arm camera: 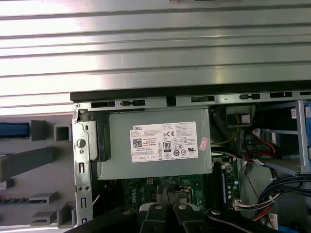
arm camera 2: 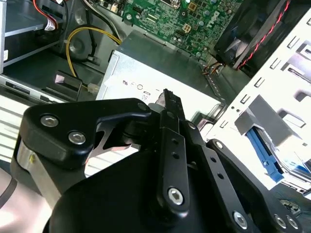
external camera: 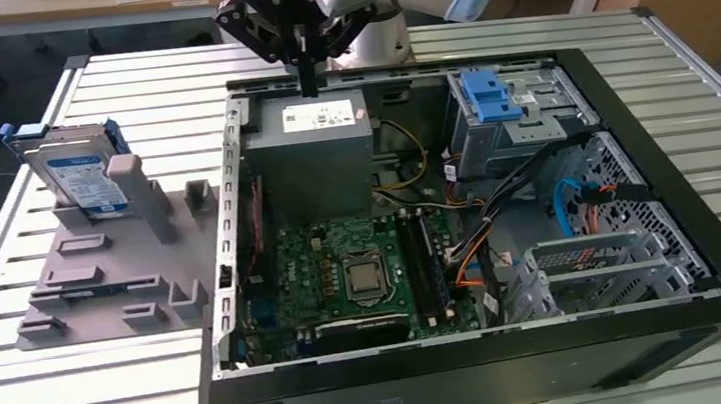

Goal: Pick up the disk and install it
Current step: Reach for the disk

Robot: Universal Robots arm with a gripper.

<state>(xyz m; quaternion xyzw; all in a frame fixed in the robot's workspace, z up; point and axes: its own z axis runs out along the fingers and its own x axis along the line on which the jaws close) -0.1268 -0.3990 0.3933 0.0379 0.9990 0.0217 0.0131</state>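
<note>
Hand pointing down over grey metal box, fingers together, disk well apart

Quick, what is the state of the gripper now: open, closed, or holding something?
Gripper: closed, holding nothing. The disk stands in the grey tray, apart from it.

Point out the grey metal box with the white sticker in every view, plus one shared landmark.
Exterior view: grey metal box in the case's far corner.
First wrist view: box between case edge and motherboard.
Second wrist view: box beside yellow cables.
Shared landmark: green motherboard.
</note>
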